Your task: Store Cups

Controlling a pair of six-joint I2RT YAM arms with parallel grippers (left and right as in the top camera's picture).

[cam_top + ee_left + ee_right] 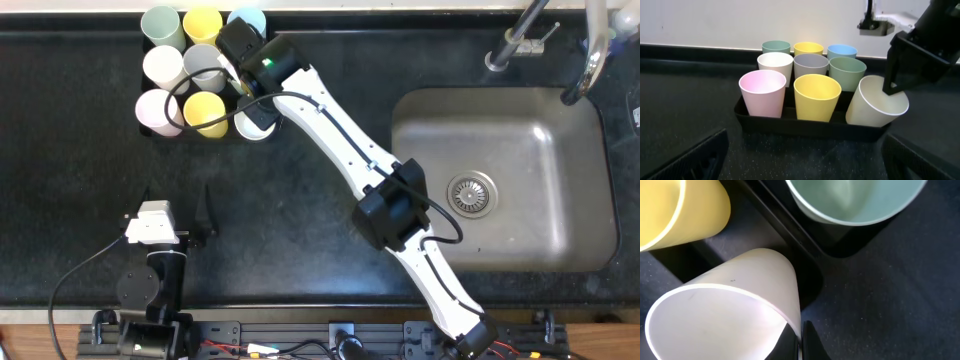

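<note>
Black bench (pixel 80 150) with sink (pixel 540 150) at right. Right arm (pixel 340 140) spans the bench to the tray (pixel 790 125) at back left, and from above it covers part of the tray. Left wrist view gives eight cups (pixel 812 97) upright and a ninth, the white cup (pixel 875 105), tilted in a front corner slot, its base hidden behind the tray wall. Right claw (pixel 892 85) pinches its rim; rim cut off in that claw's own view. Left claw (pixel 805 150) has fingers spread wide, well apart from tray.

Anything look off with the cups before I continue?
Yes: the cream plastic cup at a corner of the black plastic tray leans outward, while the other eight cups stand upright. The right end effector is pinching its rim.
</note>
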